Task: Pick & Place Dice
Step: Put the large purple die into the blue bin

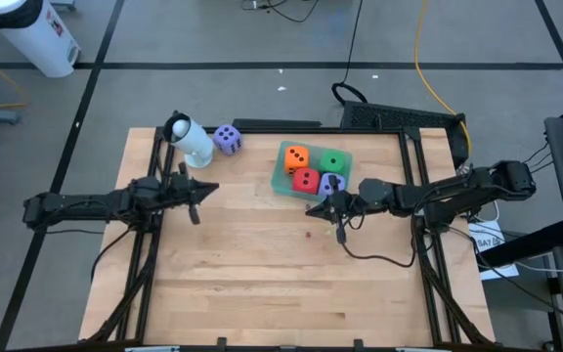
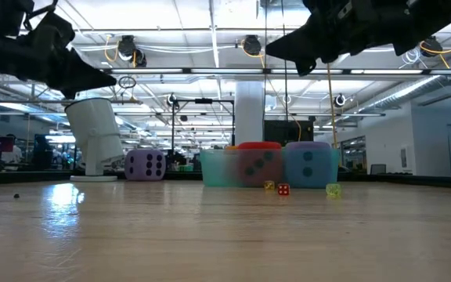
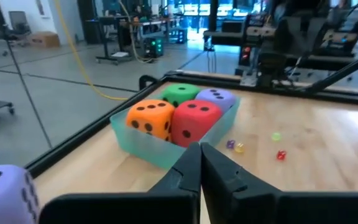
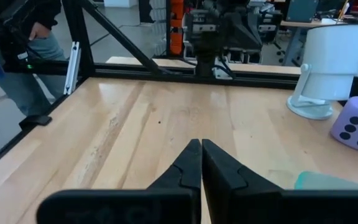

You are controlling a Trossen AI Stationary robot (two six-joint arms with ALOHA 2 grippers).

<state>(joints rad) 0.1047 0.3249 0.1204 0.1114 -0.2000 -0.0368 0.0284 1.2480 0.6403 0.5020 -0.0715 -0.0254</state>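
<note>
A teal tray [image 1: 283, 179] at the table's far middle holds four foam dice resting on its floor: orange [image 3: 151, 119], green [image 3: 180, 93], red [image 3: 194, 121] and purple [image 3: 216, 98]. Another purple die [image 1: 228, 140] sits on the table left of the tray, beside a white stand [image 1: 192, 140]. My left gripper [image 1: 211, 188] hangs shut above the table's left side, pointing level toward the tray. My right gripper [image 1: 311, 209] hangs shut just in front of the tray's near edge, pointing toward the table's left. Neither holds anything.
A few tiny dice [image 3: 235, 146] lie on the wood near the tray's front. The table's near half is bare wood [image 1: 281, 284]. A black frame rail [image 1: 272, 125] runs along the far edge. A person [image 4: 11, 56] stands beyond the table's near edge.
</note>
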